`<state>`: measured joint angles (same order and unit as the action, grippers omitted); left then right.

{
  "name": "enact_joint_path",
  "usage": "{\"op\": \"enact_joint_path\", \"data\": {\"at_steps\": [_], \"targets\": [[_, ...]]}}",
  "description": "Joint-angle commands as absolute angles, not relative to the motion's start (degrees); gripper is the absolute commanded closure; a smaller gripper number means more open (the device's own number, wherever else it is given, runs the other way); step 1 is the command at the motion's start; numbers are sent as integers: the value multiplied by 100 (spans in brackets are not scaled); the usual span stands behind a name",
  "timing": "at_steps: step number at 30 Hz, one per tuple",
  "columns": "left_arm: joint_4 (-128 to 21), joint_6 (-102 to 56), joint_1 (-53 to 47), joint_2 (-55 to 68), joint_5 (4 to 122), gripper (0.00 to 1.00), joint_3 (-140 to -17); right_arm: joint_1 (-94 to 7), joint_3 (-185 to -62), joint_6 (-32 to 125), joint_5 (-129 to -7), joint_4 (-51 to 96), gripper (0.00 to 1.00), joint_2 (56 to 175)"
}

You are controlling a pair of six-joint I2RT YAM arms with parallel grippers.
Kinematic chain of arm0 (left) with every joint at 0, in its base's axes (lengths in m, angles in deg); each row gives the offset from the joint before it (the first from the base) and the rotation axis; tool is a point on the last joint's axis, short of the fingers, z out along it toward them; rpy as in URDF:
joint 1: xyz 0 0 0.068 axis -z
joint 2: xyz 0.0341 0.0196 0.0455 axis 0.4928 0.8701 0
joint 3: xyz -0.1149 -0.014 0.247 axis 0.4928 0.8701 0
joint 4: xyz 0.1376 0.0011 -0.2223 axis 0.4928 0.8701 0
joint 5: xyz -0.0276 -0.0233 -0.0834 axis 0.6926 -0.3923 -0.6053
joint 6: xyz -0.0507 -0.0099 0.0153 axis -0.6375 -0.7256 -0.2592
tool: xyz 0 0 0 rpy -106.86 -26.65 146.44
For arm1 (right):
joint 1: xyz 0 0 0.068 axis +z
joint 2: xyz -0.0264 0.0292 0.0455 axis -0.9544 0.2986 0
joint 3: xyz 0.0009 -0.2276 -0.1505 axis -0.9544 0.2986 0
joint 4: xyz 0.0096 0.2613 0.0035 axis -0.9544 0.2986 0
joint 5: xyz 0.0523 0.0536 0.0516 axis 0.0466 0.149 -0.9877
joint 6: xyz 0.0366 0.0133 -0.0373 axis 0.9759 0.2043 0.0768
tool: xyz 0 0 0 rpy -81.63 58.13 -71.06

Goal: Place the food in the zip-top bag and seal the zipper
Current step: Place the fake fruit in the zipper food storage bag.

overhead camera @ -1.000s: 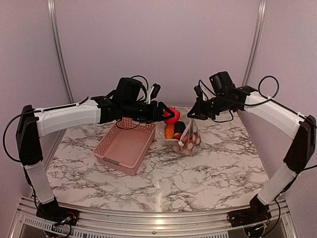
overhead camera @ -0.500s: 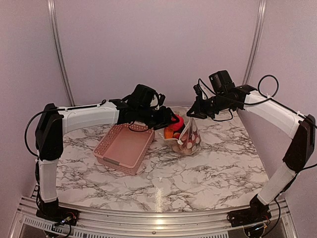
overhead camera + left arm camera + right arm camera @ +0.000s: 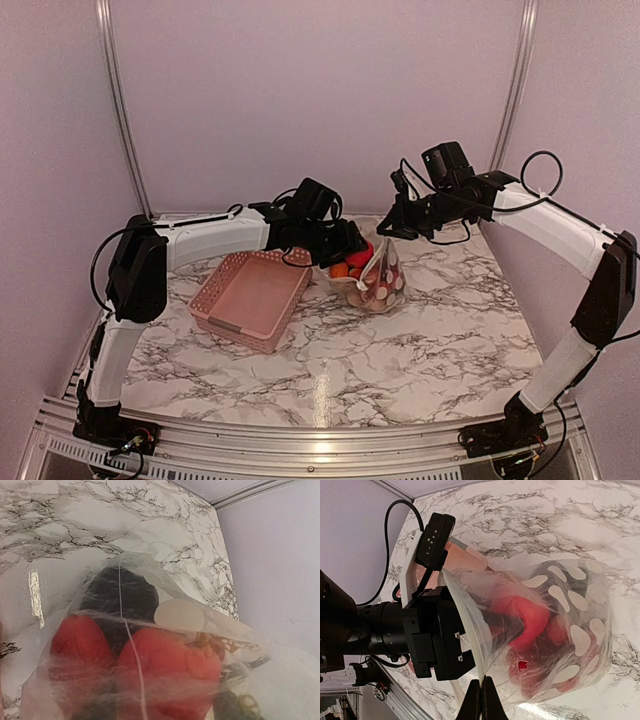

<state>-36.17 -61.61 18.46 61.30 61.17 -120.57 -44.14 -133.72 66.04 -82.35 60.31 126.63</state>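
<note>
Bag [image 3: 570, 625]: clear, floppy, white-dotted.
Tomato [image 3: 527, 617]: round, red, inside.
Right gripper [image 3: 481, 698]: pinched on bag rim.
Left gripper [image 3: 345, 245]: jaws unseen.

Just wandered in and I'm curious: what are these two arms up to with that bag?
They're packing toy food into a clear zip-top bag. The right arm's fingers pinch the bag's top edge and hold it upright. The left arm reaches to its mouth, where a red tomato shows inside. A pink basket stands beside the bag.
</note>
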Motion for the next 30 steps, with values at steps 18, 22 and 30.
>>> {"op": "enact_joint_path", "data": {"at_steps": [18,22,30], "targets": [[-3827,-4810,1898,4180,6193,1,-11167,-4359,-13267,6596,-8118,6083,100,12250],[-4067,-3418,2060,3295,7410,1,-10177,-4361,-13244,6350,-8282,6197,100,12120],[-5596,-1834,2195,1870,8355,1,-8229,-4356,-13167,5783,-9240,6835,100,11718]]}}
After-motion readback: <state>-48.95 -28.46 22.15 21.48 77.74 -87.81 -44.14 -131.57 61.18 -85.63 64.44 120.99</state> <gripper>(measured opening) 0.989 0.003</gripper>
